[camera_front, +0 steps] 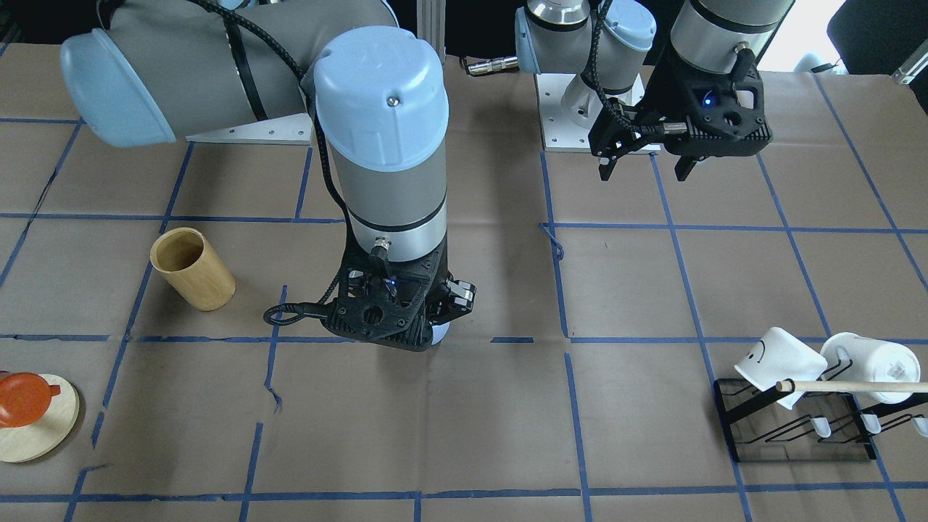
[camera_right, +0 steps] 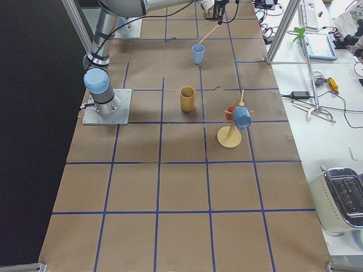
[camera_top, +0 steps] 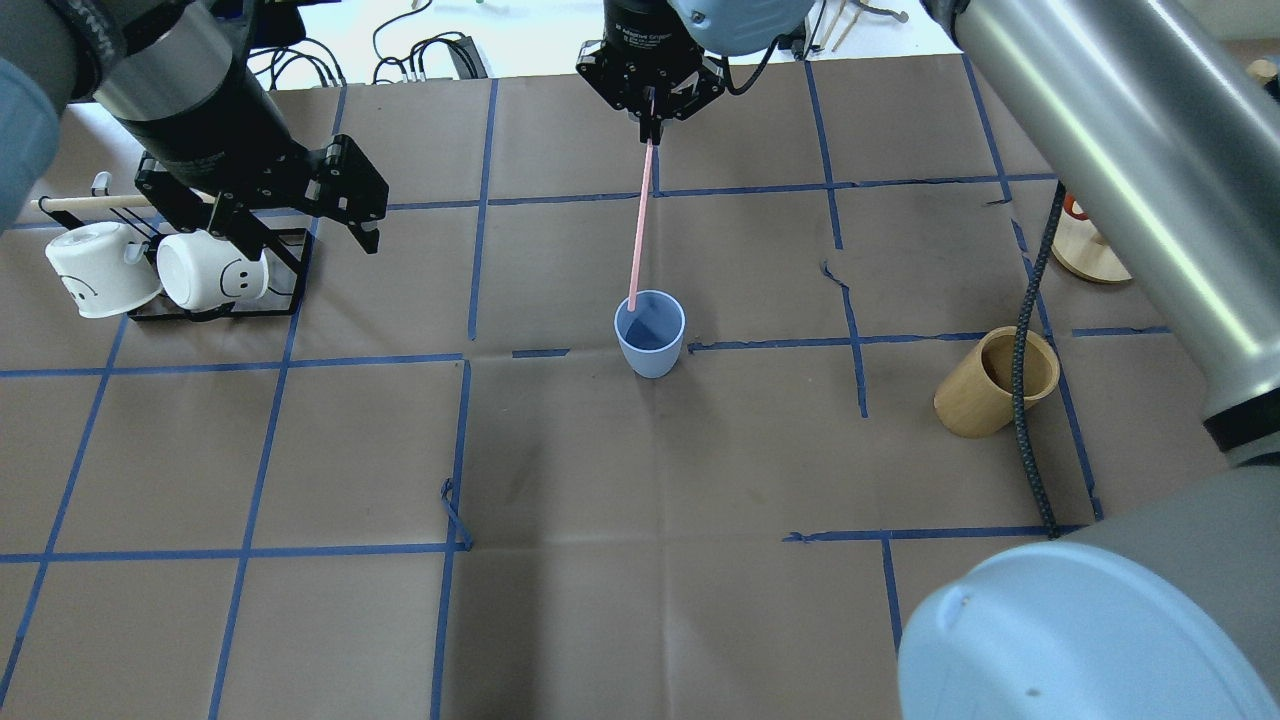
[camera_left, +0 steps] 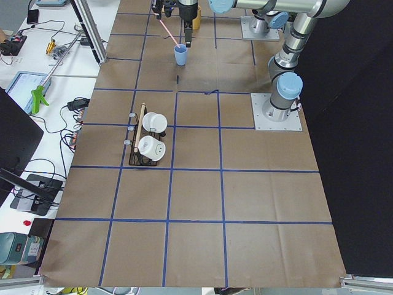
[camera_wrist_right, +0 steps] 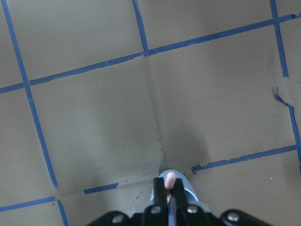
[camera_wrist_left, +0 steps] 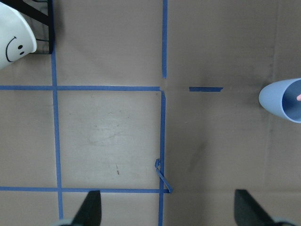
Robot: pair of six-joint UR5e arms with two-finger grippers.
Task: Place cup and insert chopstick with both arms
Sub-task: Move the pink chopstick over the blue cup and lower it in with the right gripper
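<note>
Pink chopstick (camera_top: pixel 640 230) pinched at top by right gripper (camera_top: pixel 651 125), tip inside cup (camera_top: pixel 650 345). Likely light, stiff, slick (could topple cup): grip high. Well off cup, left gripper (camera_front: pixel 644 171) spread, empty.

Bright even indoor light, soft shadow beside the cup (camera_wrist_right: pixel 189 193), overexposed white along overhead view's top edge
</note>
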